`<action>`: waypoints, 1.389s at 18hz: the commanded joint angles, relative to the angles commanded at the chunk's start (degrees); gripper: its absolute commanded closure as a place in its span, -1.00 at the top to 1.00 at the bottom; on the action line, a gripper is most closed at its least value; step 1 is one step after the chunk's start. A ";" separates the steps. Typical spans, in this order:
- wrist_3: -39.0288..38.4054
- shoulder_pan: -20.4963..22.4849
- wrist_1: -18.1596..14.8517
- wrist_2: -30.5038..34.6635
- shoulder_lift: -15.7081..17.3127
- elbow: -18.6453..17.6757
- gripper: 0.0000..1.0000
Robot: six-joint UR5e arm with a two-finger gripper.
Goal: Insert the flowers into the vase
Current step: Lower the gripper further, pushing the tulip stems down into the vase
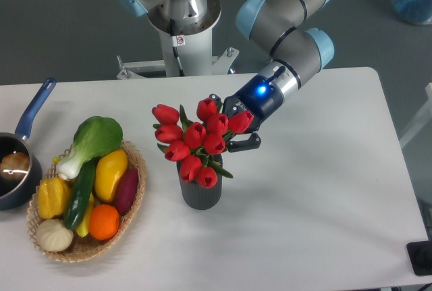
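Observation:
A bunch of red tulip flowers [196, 139] with green leaves hangs tilted over the mouth of the dark ribbed vase [200, 190], its lowest buds overlapping the rim. My gripper [233, 123] sits just right of the bunch at the stem end and is shut on the flowers; the buds hide part of its fingers. The stems themselves are hidden behind the blooms. The vase stands upright near the middle of the white table [317, 196].
A wicker basket [131, 200] of fruit and vegetables lies left of the vase. A blue-handled saucepan [20, 163] sits at the far left edge. The robot base [181, 21] stands behind the table.

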 joint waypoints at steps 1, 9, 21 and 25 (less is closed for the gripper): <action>0.70 0.00 0.00 0.00 -0.35 -0.18 -0.79; 1.94 0.17 -0.09 0.35 -1.23 -2.29 -0.78; 4.40 0.09 -0.09 0.53 -2.46 -3.69 -0.70; 4.40 0.44 -0.09 0.53 -2.55 -4.22 -0.58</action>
